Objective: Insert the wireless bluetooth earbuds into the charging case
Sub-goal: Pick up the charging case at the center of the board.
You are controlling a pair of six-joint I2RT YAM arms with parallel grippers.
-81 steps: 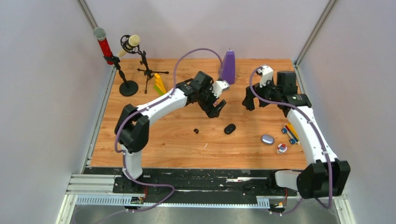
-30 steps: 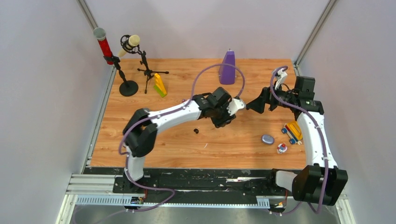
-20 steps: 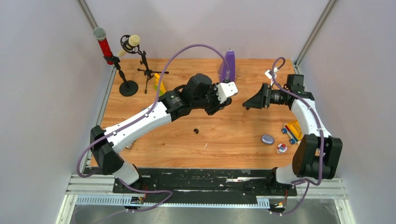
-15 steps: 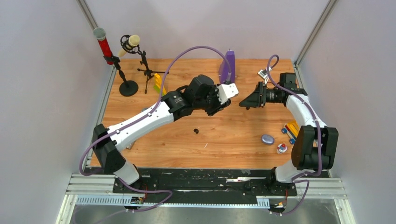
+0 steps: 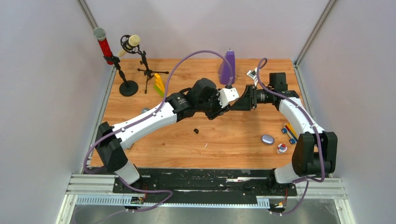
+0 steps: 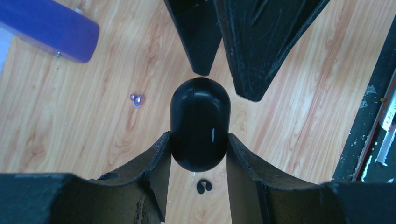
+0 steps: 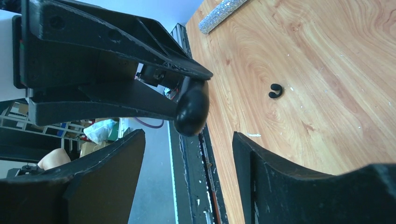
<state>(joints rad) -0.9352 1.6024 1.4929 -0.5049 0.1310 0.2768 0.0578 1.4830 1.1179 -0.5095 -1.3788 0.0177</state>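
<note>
While the left gripper [image 6: 198, 140] clamps the black charging case [image 6: 200, 123] by its near half, one finger on each long side, the case's rounded far end sticks out beyond the fingertips, raised above the wooden table [image 6: 289, 93]. Facing it, the right gripper [image 7: 187, 140] has its jaws spread wide with nothing between them. The case sits just ahead of that gap, and one of its fingertips [image 6: 201, 60] points at the case's free end, very close, though I cannot tell whether it touches. Beneath the left jaws, the black pair of earbuds [image 6: 203, 186] lies on the table, and the pale purple pair [image 6: 136, 99] lies off to one side, near a purple block [image 6: 51, 25].
</note>
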